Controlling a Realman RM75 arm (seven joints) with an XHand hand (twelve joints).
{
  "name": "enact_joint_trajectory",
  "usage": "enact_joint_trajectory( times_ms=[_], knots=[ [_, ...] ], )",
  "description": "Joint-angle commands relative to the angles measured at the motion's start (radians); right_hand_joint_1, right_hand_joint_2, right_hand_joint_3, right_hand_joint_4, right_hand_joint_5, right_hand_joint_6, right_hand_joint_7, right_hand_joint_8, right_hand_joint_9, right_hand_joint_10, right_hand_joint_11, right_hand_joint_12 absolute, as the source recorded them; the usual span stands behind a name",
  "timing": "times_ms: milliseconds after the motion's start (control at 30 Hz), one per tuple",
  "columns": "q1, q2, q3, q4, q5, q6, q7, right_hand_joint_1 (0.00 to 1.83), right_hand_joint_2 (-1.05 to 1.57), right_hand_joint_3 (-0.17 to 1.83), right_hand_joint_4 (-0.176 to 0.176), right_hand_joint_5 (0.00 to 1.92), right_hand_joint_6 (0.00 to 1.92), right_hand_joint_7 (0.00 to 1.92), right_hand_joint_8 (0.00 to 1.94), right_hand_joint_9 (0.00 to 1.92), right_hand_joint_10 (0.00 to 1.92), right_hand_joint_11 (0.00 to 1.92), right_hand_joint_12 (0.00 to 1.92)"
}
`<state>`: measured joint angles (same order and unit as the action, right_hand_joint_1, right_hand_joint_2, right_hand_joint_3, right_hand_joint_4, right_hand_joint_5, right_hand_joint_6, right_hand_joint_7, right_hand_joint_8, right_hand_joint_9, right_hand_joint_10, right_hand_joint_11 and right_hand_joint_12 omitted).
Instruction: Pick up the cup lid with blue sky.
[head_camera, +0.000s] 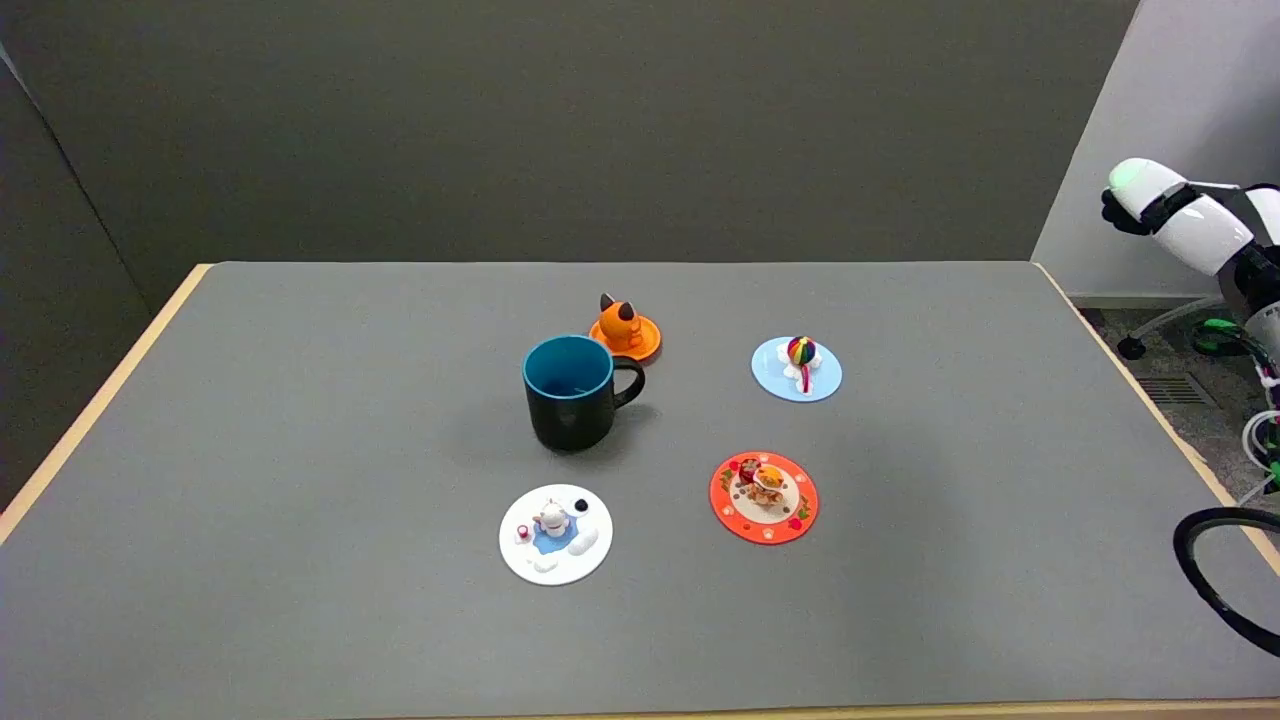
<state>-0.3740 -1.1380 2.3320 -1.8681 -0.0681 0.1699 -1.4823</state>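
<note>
One dark mug (572, 394) stands empty among four cup lids, the sky-blue lid (796, 369) included; the right hand cannot be made out for certain.

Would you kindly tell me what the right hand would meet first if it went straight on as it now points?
It cannot be told: which way the right hand points cannot be made out. A white arm shows beyond the table's right edge; the sky-blue lid lies nearest.

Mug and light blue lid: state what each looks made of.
Mug: probably glazed ceramic; dark smooth outside, teal inside, thick wall and handle. Light blue lid: likely soft silicone or rubber; thin matte disc with a moulded, rainbow-coloured ball as knob.
</note>
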Motion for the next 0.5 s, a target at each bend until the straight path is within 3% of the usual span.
enact_joint_trajectory(
  times_ms=[33,500],
  knots=[
    [0.018,-0.033,-0.058,-0.005,0.343,-0.094,-0.264,0.40,0.48,0.76,-0.109,0.76,0.30,0.80,0.21,0.65,0.22,0.19,0.16],
    [0.052,-0.045,-0.120,-0.001,0.360,-0.094,-0.369,0.44,0.47,0.76,-0.127,0.77,0.32,0.80,0.22,0.64,0.23,0.18,0.15]
  ],
)
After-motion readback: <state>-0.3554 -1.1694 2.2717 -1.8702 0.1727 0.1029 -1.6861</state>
